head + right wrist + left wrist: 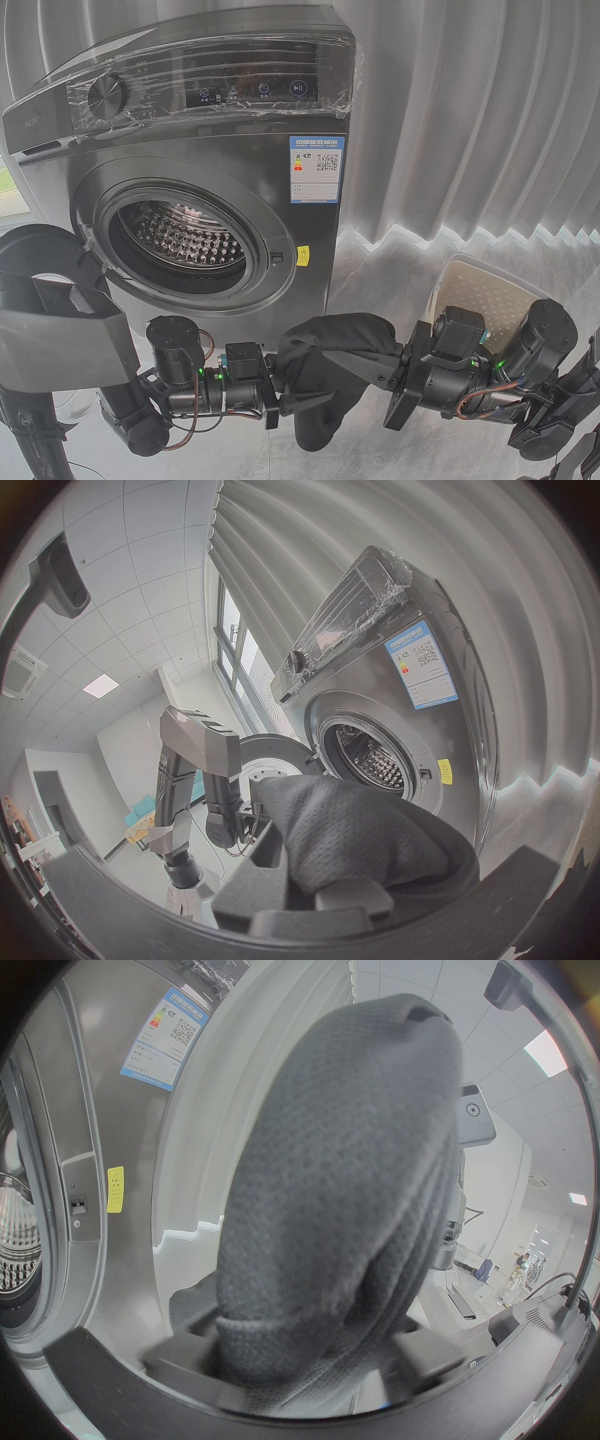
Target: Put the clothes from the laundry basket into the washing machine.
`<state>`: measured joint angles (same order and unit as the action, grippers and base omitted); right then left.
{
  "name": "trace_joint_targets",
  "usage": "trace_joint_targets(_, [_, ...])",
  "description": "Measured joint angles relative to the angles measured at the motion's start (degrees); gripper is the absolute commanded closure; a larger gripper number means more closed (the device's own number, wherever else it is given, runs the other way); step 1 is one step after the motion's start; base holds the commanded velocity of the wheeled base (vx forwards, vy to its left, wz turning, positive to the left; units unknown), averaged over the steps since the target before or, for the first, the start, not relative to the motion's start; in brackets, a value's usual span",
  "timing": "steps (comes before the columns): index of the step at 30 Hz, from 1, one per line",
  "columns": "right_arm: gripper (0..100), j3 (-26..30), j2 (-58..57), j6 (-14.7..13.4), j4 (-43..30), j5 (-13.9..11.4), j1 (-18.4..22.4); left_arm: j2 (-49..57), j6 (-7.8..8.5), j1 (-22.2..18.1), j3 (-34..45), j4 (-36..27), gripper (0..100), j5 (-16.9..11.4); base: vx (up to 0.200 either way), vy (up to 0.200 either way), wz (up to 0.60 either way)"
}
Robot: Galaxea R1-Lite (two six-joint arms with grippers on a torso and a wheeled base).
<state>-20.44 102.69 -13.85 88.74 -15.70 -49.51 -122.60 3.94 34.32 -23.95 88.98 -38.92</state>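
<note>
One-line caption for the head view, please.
Right gripper holds a dark garment and left gripper closes on it before the open washing machine.

Washing machine (206, 156) stands left, laundry basket (481, 294) right; a garment (337, 344) hangs between, seemingly before both.

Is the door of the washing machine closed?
No, the door is swung open to the robot's left, and the drum shows through the round opening.

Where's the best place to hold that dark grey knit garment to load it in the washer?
Grip the dark grey knit garment by its bunched upper fold, from both sides, as the right hand does and the left hand is about to: the rest hangs limp below.
</note>
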Motion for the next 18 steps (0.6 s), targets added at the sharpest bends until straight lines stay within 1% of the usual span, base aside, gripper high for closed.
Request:
trace_joint_targets(6, [100, -1.3, 0.0, -0.2, 0.0, 0.1, 0.7, 0.8, 0.11, -0.1, 1.4, 0.1, 100, 0.0, 0.000, 0.000, 0.00])
trace_joint_targets(9, [100, -2.2, 0.0, -0.7, -0.1, 0.7, 1.3, 1.8, 0.22, 0.1, 3.1, 0.1, 100, 0.0, 0.000, 0.000, 0.00])
trace_joint_targets(18, [100, -3.3, 0.3, -1.3, 0.1, 1.2, 3.1, 8.2, 0.38, 1.1, 8.5, 0.0, 100, 0.0, 0.000, 0.000, 0.00])
